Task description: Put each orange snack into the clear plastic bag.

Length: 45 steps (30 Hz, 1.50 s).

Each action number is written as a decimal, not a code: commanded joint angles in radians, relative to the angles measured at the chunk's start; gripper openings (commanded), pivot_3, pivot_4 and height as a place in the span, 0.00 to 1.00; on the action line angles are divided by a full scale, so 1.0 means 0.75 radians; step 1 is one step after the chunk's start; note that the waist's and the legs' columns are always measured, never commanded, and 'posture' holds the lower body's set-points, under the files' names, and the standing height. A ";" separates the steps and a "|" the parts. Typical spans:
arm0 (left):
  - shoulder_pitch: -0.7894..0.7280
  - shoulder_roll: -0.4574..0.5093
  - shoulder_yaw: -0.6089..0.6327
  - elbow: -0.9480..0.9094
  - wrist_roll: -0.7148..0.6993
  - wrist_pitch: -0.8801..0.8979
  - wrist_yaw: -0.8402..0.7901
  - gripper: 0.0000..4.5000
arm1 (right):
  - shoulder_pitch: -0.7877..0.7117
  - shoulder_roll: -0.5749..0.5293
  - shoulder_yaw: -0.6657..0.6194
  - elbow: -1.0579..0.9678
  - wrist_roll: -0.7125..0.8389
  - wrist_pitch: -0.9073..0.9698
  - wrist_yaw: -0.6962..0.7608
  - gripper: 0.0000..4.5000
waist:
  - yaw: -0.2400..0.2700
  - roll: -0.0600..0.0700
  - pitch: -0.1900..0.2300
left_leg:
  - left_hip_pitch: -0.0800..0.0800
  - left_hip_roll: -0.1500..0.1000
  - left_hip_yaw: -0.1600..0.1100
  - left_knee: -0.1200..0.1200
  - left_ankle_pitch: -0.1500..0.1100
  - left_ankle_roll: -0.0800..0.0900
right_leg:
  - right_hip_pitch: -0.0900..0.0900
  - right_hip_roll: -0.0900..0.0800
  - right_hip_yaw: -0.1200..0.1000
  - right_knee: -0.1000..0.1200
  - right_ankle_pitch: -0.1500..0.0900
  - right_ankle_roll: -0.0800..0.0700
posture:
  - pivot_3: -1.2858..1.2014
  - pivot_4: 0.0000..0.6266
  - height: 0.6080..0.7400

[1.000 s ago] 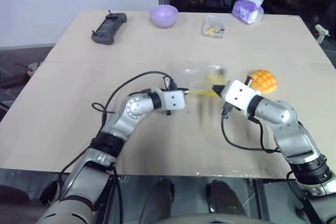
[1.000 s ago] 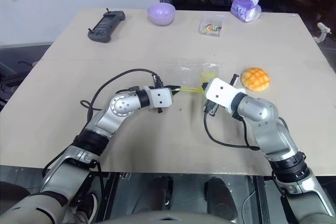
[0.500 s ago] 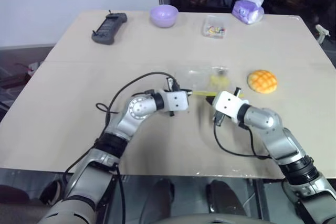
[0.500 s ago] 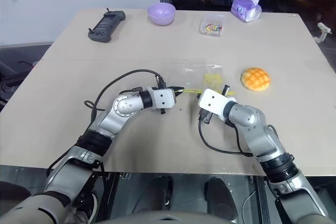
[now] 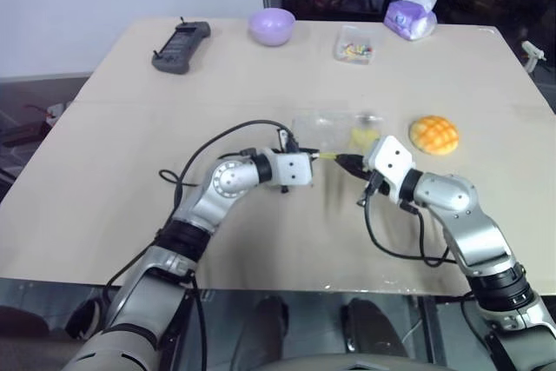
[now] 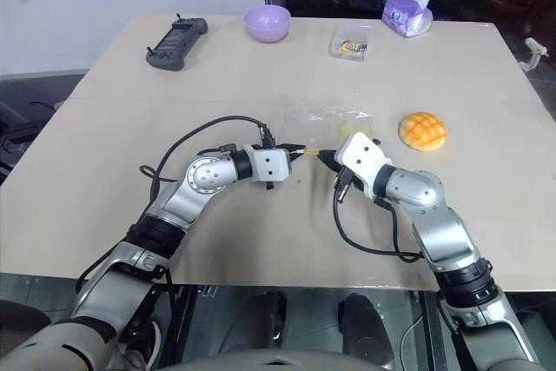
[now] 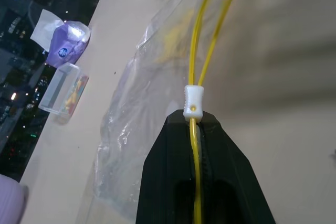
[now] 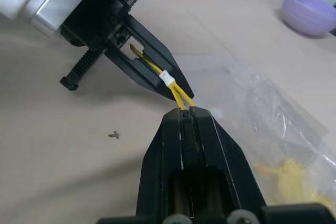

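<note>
Far left on tabletop (image 5: 104,171): black handheld remote (image 5: 180,45). Next along the back edge: purple bowl (image 5: 272,25), small clear box of coloured bits (image 5: 356,43), purple tissue pack (image 5: 410,16).

Mid-tabletop: left claw (image 5: 314,159) clenched on the yellow seal strip (image 7: 195,129) of the clear plastic bag (image 5: 334,128), white slider (image 7: 192,100) sitting right at the fingertips. Right claw (image 5: 349,162) clenched on the same strip from the opposite end, tips facing the left claw, short run of strip stretched between them. Bag body lying flat and crinkled on the tabletop just behind both claws, faint yellow patch inside.

Right of the bag: orange snack (image 5: 433,134) resting on the tabletop, outside the bag, near the right arm but apart from it, untouched.
</note>
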 commanded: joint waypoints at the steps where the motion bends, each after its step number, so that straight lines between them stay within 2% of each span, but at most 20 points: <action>1: -0.015 -0.004 -0.005 -0.027 0.000 -0.031 0.006 0.00 | -0.009 0.004 -0.029 -0.003 0.012 0.001 -0.031 0.00 | 0.000 0.000 0.000 | 0.000 0.000 0.000 0.000 0.000 0.000 | 0.000 0.000 0.000 0.000 0.000 0.000 | 0.52 0.24 1.00; 11: -0.011 -0.008 -0.005 -0.032 -0.003 -0.030 0.003 0.00 | -0.016 0.010 -0.009 0.080 -0.030 0.003 -0.087 0.00 | 0.000 0.000 0.000 | 0.000 0.000 0.000 0.000 0.000 0.000 | 0.000 0.000 0.000 0.000 0.000 0.000 | 0.52 0.24 1.00; 15: -0.009 -0.009 -0.007 -0.033 -0.004 -0.033 0.000 0.00 | -0.024 0.057 -0.046 0.112 -0.002 0.041 -0.141 0.00 | -0.001 0.000 0.000 | 0.000 0.000 0.000 0.000 0.000 0.000 | 0.000 0.000 0.000 0.000 0.000 0.000 | 0.52 0.24 1.00; 18: -0.006 -0.009 -0.009 -0.036 -0.005 -0.036 -0.001 0.00 | -0.027 0.120 -0.100 0.106 0.077 0.087 -0.162 0.00 | -0.001 0.000 0.000 | 0.000 0.000 0.000 0.000 0.000 0.000 | 0.000 0.000 0.000 0.000 0.000 0.000 | 0.52 0.24 1.00; 24: -0.011 -0.012 -0.016 -0.024 -0.003 -0.048 0.000 0.00 | -0.042 0.290 -0.326 0.069 0.454 0.428 -0.201 0.00 | -0.001 0.000 0.000 | 0.000 0.000 0.000 0.000 0.000 0.000 | 0.000 0.000 0.000 0.000 0.000 0.000 | 0.52 0.24 1.00; 31: -0.021 -0.015 -0.024 0.003 0.002 -0.065 0.008 0.00 | -0.093 0.378 -0.478 0.132 0.643 0.654 -0.330 0.00 | -0.002 0.000 0.000 | 0.000 0.000 0.000 0.000 0.000 0.000 | 0.000 0.000 0.000 0.001 0.000 0.000 | 0.52 0.24 1.00; 35: -0.027 -0.018 -0.026 0.022 0.004 -0.081 0.015 0.00 | -0.136 0.374 -0.439 0.221 0.554 0.622 -0.438 0.00 | -0.003 0.001 0.000 | 0.000 0.000 0.000 0.000 0.000 0.000 | -0.001 0.000 0.000 0.001 0.000 0.000 | 0.52 0.24 1.00; 41: -0.039 -0.030 -0.033 0.047 0.007 -0.101 0.023 0.00 | -0.156 0.345 -0.107 0.286 0.260 0.344 -0.450 0.00 | -0.010 0.001 0.000 | 0.000 0.000 0.003 -0.003 0.000 0.000 | -0.005 0.000 0.003 0.001 0.000 0.000 | 0.52 0.24 1.00; 45: -0.042 -0.035 -0.037 0.058 0.009 -0.120 0.027 0.00 | -0.235 0.248 0.157 0.493 -0.138 -0.035 -0.555 0.00 | -0.007 0.001 0.000 | 0.000 0.000 0.004 -0.004 0.000 0.000 | -0.005 0.000 0.004 0.001 0.000 0.000 | 0.52 0.24 1.00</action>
